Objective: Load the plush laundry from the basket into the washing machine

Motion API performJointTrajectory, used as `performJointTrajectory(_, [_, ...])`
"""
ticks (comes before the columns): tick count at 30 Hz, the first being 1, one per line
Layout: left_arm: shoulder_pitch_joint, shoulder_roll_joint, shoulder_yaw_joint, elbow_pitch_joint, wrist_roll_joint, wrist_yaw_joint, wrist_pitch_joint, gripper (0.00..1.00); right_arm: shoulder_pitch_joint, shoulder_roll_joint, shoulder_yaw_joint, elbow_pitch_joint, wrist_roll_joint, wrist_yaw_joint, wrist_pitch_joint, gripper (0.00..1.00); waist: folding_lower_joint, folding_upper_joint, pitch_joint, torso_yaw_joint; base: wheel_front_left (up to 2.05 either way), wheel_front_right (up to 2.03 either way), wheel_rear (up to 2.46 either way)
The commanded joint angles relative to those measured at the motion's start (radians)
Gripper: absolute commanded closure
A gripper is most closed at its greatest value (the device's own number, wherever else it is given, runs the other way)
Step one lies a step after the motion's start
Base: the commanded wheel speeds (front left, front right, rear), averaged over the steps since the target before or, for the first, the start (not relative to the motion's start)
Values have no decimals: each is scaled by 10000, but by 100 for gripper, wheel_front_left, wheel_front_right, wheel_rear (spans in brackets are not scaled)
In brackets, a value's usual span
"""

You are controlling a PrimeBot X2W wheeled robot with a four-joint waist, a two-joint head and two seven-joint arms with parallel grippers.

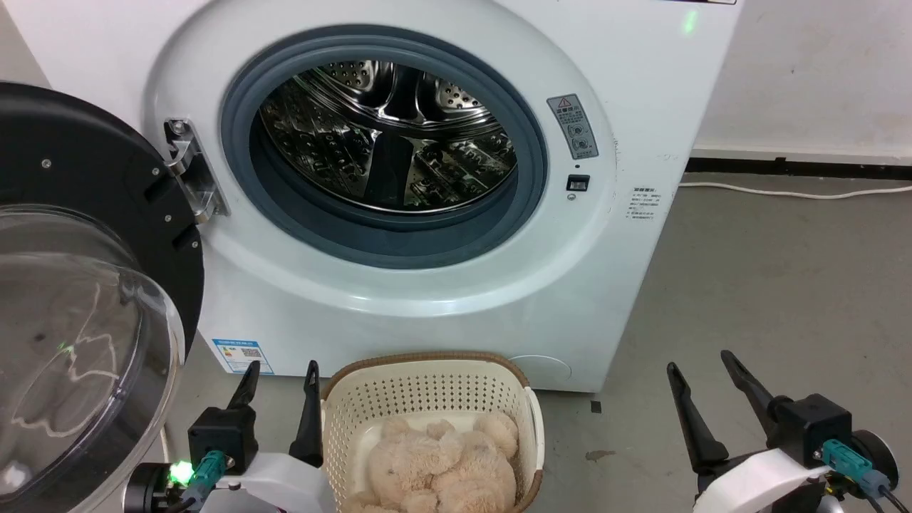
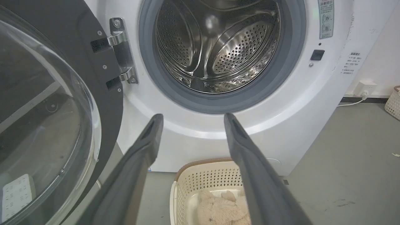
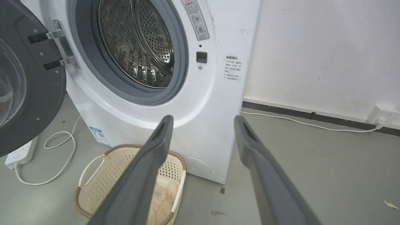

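Starting the pick: left gripper (image 1: pixel 283 367) and right gripper (image 1: pixel 698 360) both empty, fingers apart; 1 should sink deep into the plush laundry (image 1: pixel 442 470) in the basket (image 1: pixel 427 399) before lifting.

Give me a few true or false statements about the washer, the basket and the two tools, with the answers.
1. The door of the washing machine is open. True.
2. The plush laundry lies in the drum. False: it lies in the basket.
3. The left tool is shut on the plush laundry. False: it is open and holds nothing.
4. The basket stands on the floor before the washing machine. True.
5. The right tool is open. True.
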Motion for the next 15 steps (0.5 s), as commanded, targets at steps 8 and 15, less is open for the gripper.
performJointTrajectory(8, [-282,10,-244,408,-338,-12,-274,0,80,-1,21,-205,357,1,-311,0,0,0,318,-153,0,0,0])
performJointTrajectory(15, [-633,8,-356,787,-516,-70,-421,0,-11,-2,-17,-382,588,2,-458,0,0,0,706,-384,0,0,0])
